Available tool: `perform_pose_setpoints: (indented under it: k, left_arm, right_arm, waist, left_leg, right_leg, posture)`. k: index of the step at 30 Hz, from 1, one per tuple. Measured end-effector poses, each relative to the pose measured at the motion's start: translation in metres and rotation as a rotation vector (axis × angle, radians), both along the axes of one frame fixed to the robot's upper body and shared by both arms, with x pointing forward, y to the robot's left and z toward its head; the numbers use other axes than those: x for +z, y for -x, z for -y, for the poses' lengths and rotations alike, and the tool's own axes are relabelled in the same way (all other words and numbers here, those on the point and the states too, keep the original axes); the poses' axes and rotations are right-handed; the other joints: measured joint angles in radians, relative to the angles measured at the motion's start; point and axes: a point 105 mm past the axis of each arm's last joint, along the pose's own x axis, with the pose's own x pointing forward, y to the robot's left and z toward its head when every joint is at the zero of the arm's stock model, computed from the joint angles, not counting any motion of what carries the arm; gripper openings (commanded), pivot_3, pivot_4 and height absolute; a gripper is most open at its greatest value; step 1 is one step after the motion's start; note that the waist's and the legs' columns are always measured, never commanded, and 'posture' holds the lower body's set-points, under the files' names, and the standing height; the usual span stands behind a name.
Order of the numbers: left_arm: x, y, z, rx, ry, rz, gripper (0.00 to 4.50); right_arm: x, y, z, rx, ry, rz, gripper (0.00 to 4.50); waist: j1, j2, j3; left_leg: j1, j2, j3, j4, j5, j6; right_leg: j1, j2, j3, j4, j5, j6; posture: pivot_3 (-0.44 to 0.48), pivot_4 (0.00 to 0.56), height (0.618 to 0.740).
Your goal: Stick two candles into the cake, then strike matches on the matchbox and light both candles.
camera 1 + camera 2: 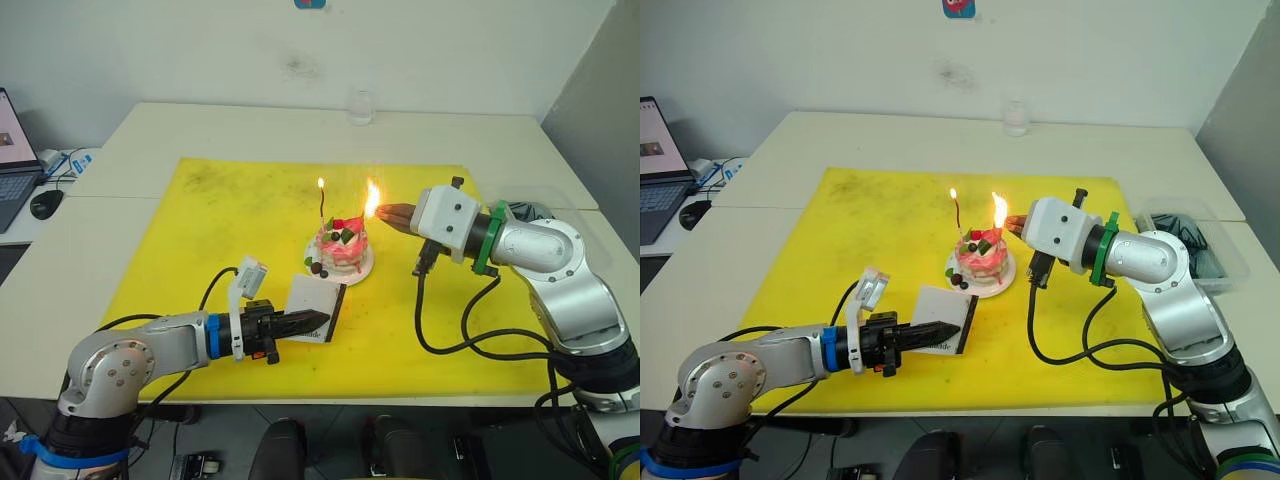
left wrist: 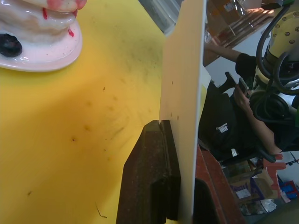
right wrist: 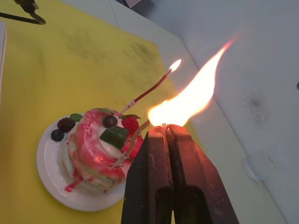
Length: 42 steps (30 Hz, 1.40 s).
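My right tool (image 3: 166,133), pressed together, pinches a flaming match at 3 o'clock of the cake (image 1: 341,247). One lit candle (image 3: 148,92) stands upright. My left tool (image 1: 318,320) clamps the matchbox (image 1: 315,296) on edge at 7 o'clock.

Desk (image 1: 200,140): pale, made of several tops pushed together.
Yellow mat (image 1: 200,260): lies flat across the middle of the desk.
Small white plate (image 1: 362,268): on the mat, near its centre.
Clear glass (image 1: 360,106): at the far edge of the desk.
Laptop (image 1: 12,170): at the left, with a black mouse (image 1: 45,204) just beside it.
Clear tray (image 1: 1200,240): at the right of the desk.
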Motion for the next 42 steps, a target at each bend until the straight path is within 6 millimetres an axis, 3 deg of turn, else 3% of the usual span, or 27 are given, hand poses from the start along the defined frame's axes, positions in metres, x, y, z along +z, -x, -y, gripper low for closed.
perform_pose_setpoints:
  k: [29, 42]
  left_arm:
    - [0.002, -0.001, 0.001, -0.006, 0.0, 0.011, 0.0]
    - [0.007, 0.001, 0.005, -0.021, 0.031, -0.009, 0.0]
  right_arm:
    - [-0.004, 0.001, 0.003, -0.007, 0.022, -0.009, 0.03]
    - [-0.009, 0.008, 0.022, -0.065, 0.032, -0.021, 0.03]
  waist:
    - [0.0, 0.0, 0.0]
    - [0.0, 0.0, 0.0]
  left_leg:
    - [0.0, 0.0, 0.0, 0.0, 0.0, 0.0]
    - [0.0, 0.0, 0.0, 0.0, 0.0, 0.0]
  right_leg:
    - [0.0, 0.0, 0.0, 0.0, 0.0, 0.0]
    - [0.0, 0.0, 0.0, 0.0, 0.0, 0.0]
  posture:
    - [0.0, 0.15, 0.74]
    - [0.0, 0.15, 0.74]
